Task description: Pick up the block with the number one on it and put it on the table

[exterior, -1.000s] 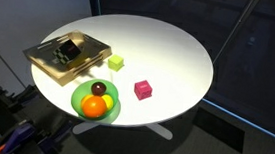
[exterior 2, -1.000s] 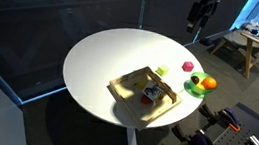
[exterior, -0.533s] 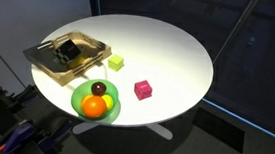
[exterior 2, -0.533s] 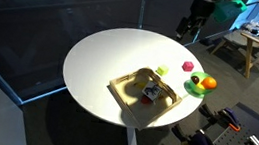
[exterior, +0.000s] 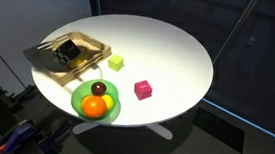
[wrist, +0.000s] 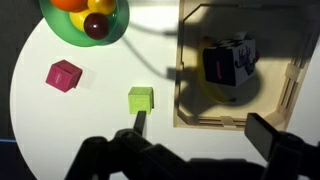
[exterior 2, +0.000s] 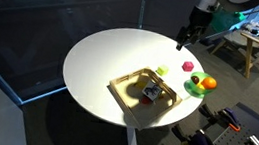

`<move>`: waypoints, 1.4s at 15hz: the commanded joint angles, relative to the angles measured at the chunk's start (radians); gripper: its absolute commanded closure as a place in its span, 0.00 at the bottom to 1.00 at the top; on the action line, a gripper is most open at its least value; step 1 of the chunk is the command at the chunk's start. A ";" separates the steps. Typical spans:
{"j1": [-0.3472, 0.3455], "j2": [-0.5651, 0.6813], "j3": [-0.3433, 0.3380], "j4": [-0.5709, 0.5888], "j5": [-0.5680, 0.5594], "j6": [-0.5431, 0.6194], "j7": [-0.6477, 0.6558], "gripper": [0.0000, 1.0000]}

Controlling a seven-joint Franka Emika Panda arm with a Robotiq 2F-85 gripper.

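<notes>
The dark block (wrist: 228, 65) sits tilted in the wooden tray (wrist: 190, 100), while the tool (wrist: 185, 150) hangs above the table beside it, fingers apart.

Bright glare on table (exterior: 170, 50) (dim, dark surroundings)

Pincer (exterior 2: 187, 36) aloft, pointing down, jaws spread wide apart, empty.
</notes>
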 commanded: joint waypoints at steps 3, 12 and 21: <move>-0.002 0.004 0.002 0.001 0.001 -0.002 -0.001 0.00; 0.000 0.091 -0.002 0.012 0.003 0.050 -0.024 0.00; 0.055 0.264 0.035 0.030 -0.003 0.183 -0.023 0.00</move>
